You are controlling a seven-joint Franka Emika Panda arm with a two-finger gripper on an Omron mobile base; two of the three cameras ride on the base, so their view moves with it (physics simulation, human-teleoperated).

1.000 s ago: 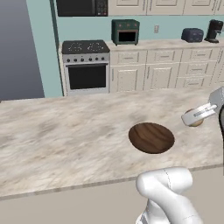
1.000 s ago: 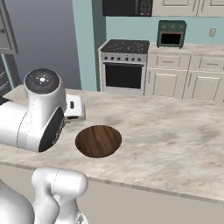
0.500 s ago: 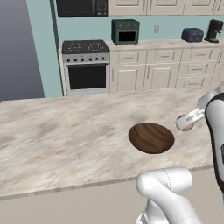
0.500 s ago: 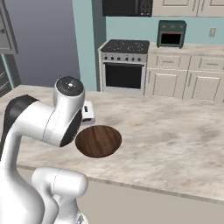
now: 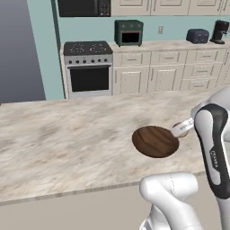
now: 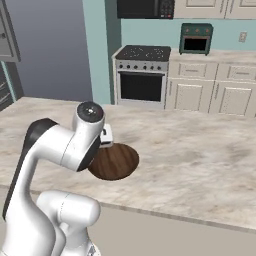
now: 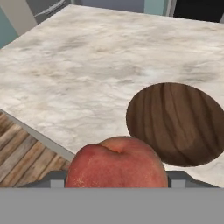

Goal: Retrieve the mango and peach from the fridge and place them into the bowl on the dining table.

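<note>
A pinkish-red peach (image 7: 117,164) fills the bottom of the hand view, with my gripper (image 7: 117,179) shut on it. The dark brown bowl (image 7: 177,122) lies just beyond and to the right of the fruit, with nothing in it. In the left base view the gripper (image 5: 182,129) hangs at the right rim of the bowl (image 5: 155,141), a bit of peach (image 5: 178,126) showing. The bowl (image 6: 117,161) rests on the marbled dining table (image 6: 200,165); the gripper (image 6: 106,137) peeks out behind my arm. The fridge's grey edge (image 6: 4,45) shows far left. The mango is out of view.
Behind the table stand a stove (image 5: 88,67) and white cabinets (image 5: 179,69) carrying a toaster oven (image 5: 129,32) and a toaster (image 5: 197,35). The table's near edge (image 7: 39,131) drops to a wooden floor (image 7: 22,162). Broad bare tabletop (image 5: 58,139) spreads left of the bowl.
The arm has swung in over the table, carrying the peach left and down to the bowl's right rim. The bowl and the cameras have not moved.
</note>
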